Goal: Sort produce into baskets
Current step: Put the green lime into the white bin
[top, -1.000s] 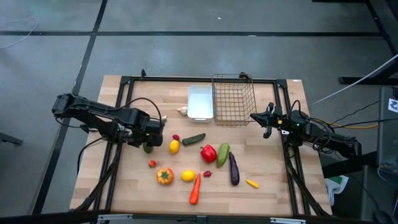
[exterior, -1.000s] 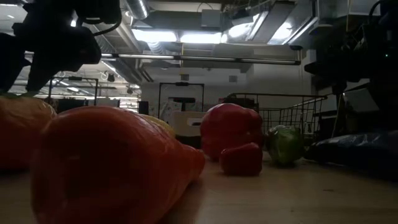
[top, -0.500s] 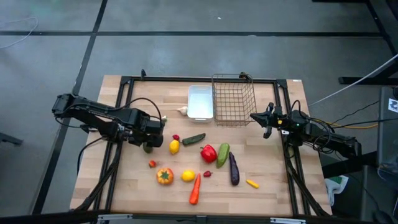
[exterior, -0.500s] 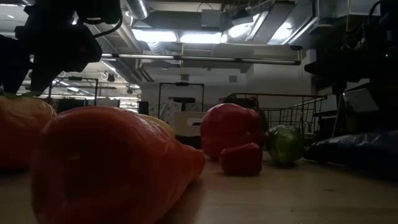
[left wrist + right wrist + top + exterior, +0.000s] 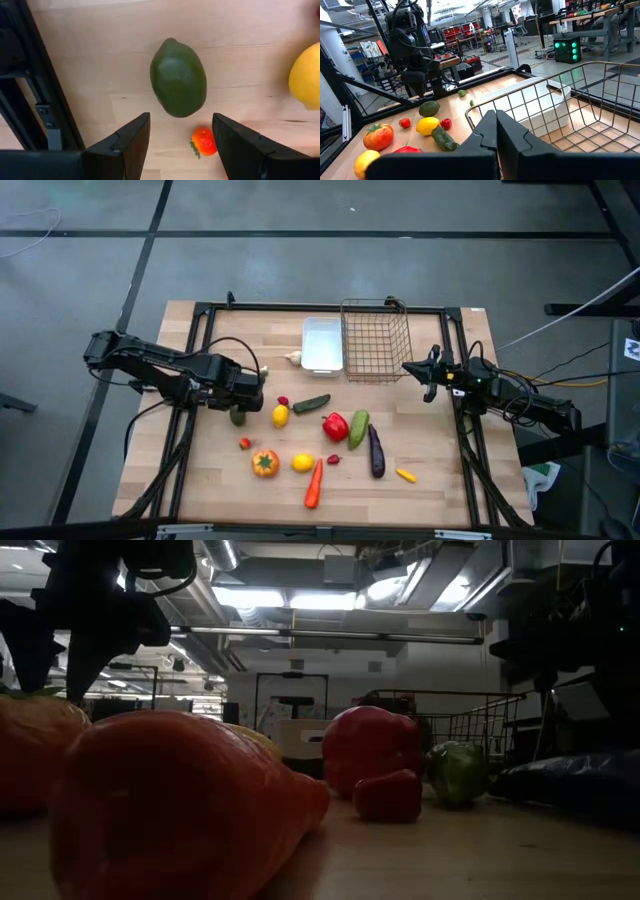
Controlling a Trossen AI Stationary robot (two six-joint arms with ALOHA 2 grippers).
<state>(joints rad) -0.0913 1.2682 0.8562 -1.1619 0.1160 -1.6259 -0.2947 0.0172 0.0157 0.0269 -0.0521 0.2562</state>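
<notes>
Green fruit (image 5: 178, 77) partly hidden beneath the left tool (image 5: 181, 135), spread wide; right tool (image 5: 495, 129) closed.

Dark cabled arms (image 5: 150, 365), black claws (image 5: 182, 145)

Wood tabletop (image 5: 430, 490), black frame rails (image 5: 320, 307), grey floor (image 5: 300, 270), ceiling lights (image 5: 290, 600)

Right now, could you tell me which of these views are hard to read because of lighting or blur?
Low view: backlit by ceiling lamps, the left tool a silhouette, the near carrot large and soft. Left wrist view: evenly lit, the green fruit crisp. High view: even, soft shadows. Right wrist view: sharp, but its own shut tool masks the wire basket.
</notes>
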